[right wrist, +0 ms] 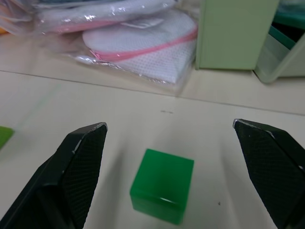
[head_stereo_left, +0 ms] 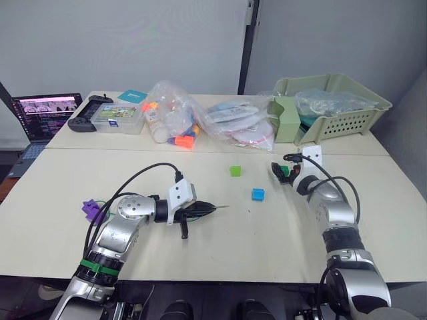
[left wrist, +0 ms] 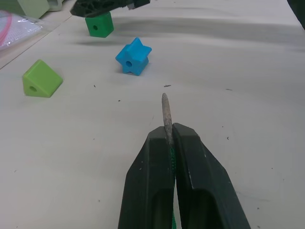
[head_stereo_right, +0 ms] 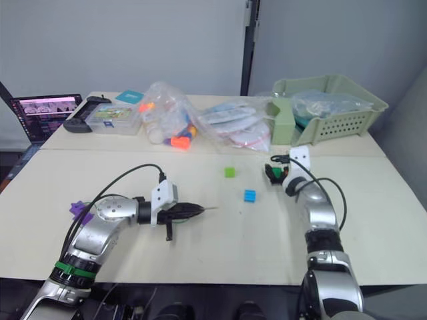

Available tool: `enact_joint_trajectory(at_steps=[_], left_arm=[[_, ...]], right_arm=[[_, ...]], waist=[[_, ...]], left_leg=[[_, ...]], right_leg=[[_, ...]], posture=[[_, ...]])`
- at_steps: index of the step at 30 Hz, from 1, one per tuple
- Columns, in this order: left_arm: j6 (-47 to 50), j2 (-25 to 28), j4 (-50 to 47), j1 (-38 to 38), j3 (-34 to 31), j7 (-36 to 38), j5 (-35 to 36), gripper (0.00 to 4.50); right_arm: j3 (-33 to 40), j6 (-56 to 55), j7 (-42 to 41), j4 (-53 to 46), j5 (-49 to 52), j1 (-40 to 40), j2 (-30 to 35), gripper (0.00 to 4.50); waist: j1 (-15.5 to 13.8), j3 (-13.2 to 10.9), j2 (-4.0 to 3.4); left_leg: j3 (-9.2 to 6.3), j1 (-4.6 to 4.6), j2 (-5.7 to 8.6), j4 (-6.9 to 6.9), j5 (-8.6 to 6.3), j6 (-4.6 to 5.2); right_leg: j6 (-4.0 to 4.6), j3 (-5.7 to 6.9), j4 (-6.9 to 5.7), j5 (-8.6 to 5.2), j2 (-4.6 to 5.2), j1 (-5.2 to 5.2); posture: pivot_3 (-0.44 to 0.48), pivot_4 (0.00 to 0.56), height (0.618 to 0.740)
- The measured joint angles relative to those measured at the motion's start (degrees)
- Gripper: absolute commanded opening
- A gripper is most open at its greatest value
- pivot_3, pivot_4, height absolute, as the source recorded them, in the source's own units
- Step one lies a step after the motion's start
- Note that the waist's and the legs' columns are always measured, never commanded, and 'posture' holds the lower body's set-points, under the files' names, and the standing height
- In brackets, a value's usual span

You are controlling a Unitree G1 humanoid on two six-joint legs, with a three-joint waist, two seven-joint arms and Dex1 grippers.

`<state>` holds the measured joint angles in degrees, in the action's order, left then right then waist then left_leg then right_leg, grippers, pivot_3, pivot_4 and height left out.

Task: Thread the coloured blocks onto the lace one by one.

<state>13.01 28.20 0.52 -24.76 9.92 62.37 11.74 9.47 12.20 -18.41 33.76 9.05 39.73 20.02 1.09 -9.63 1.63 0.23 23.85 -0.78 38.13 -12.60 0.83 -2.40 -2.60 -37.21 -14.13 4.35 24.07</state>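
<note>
A: We see the pale table (head_stereo_left: 220, 247) first, with a green basket (head_stereo_left: 340, 100) and clear bags (head_stereo_left: 237, 123) along its far edge.

B: And the left gripper (left wrist: 167, 143) is clamped tight on the lace (left wrist: 165, 112), stiff tip poking out toward the blue block (left wrist: 132, 56).

A: Over on the right, we've got the right gripper (right wrist: 171, 138) spread wide, fingers either side of the dark green block (right wrist: 162, 185), not touching it.

B: Light green block (head_stereo_left: 235, 171) sits farther back, just left of the blue one. Purple blocks (head_stereo_left: 91, 209) lie at the left, beside the left arm.
</note>
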Motion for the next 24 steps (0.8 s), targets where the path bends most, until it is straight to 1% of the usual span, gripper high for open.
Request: enact_joint_trajectory(at_steps=[6, 7, 10, 11, 12, 14, 16, 18, 21, 22, 24], left_arm=[[0.08, -0.16, -0.03, -0.02, 0.08, -0.01, 0.0, 0.0], [0.11, -0.16, -0.04, -0.02, 0.07, -0.01, 0.0, 0.0], [0.35, -0.13, -0.12, -0.02, 0.08, -0.01, 0.0, 0.0], [0.54, -0.11, -0.2, -0.02, 0.07, -0.01, 0.0, 0.0], [0.69, -0.1, -0.24, -0.02, 0.07, 0.0, 0.0, 0.0], [0.78, -0.11, -0.32, -0.02, 0.08, 0.01, 0.0, 0.0], [0.91, -0.14, -0.65, -0.02, 0.2, 0.04, 0.0, 0.0], [0.94, -0.31, -0.92, -0.07, 0.36, 0.11, 0.0, 0.0], [0.99, -0.96, -0.87, -0.42, 0.87, 0.33, 0.0, 0.0], [1.0, -1.11, -0.86, -0.65, 1.23, 0.44, 0.0, 0.0], [1.01, -1.58, -0.79, -1.21, 1.78, 0.92, 0.02, 0.0]], right_arm=[[0.02, -0.06, 2.53, 4.11, -0.45, 0.12, -1.84, 4.47], [0.02, -0.29, 2.68, 4.65, -0.46, 0.18, -2.2, 4.23], [0.09, -0.85, 3.36, 5.61, -0.47, 1.01, -2.81, 3.32], [0.14, -1.06, 3.54, 5.77, -0.45, 1.27, -2.91, 2.98], [0.23, -1.48, 3.66, 5.88, -0.42, 1.53, -3.12, 2.52], [0.34, -2.08, 3.73, 5.92, -0.28, 1.65, -3.53, 1.95], [0.4, -2.24, 3.77, 5.92, 0.09, 1.63, -3.7, 1.22], [0.61, -2.28, 3.78, 5.59, 0.38, 1.46, -3.7, 1.2], [0.76, -1.46, 3.6, 1.28, 1.16, -0.88, -3.31, 1.2], [0.78, -0.78, 3.47, -0.54, 1.3, -1.79, -2.93, 1.2], [1.06, 2.46, 2.95, -7.36, 1.88, -4.53, -1.11, 1.2]], waist=[[0.16, 0.0, 0.0], [0.2, 0.0, 0.0], [0.34, 0.0, 0.0], [0.34, 0.0, 0.0], [0.34, 0.0, 0.0], [0.34, 0.0, 0.0], [0.32, 0.0, 0.0], [0.29, 0.0, 0.0], [0.13, 0.0, -0.01], [0.06, 0.0, -0.01], [-0.13, -0.01, -0.01]], left_leg=[[-0.01, 0.0, 0.0, -0.03, 0.0, 0.0], [-0.01, 0.0, -0.01, -0.03, 0.0, 0.0], [-0.03, 0.0, -0.01, -0.03, 0.0, 0.0], [-0.03, 0.0, 0.0, -0.03, 0.0, 0.0], [-0.03, 0.0, 0.0, -0.03, 0.0, 0.0], [-0.03, 0.0, 0.0, -0.03, 0.0, 0.0], [-0.03, 0.0, 0.0, -0.03, 0.0, 0.0], [-0.04, 0.0, 0.0, -0.03, 0.0, 0.0], [-0.04, 0.0, 0.0, -0.04, 0.0, 0.0], [-0.05, 0.01, 0.0, -0.04, 0.0, 0.0], [-0.04, 0.02, 0.01, -0.04, 0.0, 0.0]], right_leg=[[0.02, 0.0, -0.01, 0.01, 0.0, 0.02], [0.02, 0.0, 0.0, 0.01, 0.0, 0.02], [0.02, 0.0, 0.0, 0.01, -0.01, 0.02], [0.02, 0.0, -0.01, 0.01, 0.0, 0.02], [0.02, 0.0, -0.01, 0.01, 0.0, 0.02], [0.02, 0.0, -0.01, 0.01, 0.0, 0.01], [0.02, 0.0, -0.01, 0.01, 0.02, 0.01], [0.02, 0.0, -0.01, 0.01, 0.02, 0.01], [0.02, 0.0, -0.01, 0.01, 0.03, 0.02], [0.02, 0.0, -0.01, 0.02, 0.04, 0.01], [0.01, 0.0, 0.01, 0.02, 0.05, 0.01]], posture=[[0.0, 0.15, 0.74], [0.0, 0.15, 0.74], [0.0, 0.15, 0.74], [0.0, 0.15, 0.74], [0.0, 0.15, 0.74], [0.0, 0.15, 0.74], [0.0, 0.15, 0.74], [0.0, 0.15, 0.74], [0.0, 0.15, 0.74], [0.0, 0.15, 0.74], [0.0, 0.15, 0.74]])
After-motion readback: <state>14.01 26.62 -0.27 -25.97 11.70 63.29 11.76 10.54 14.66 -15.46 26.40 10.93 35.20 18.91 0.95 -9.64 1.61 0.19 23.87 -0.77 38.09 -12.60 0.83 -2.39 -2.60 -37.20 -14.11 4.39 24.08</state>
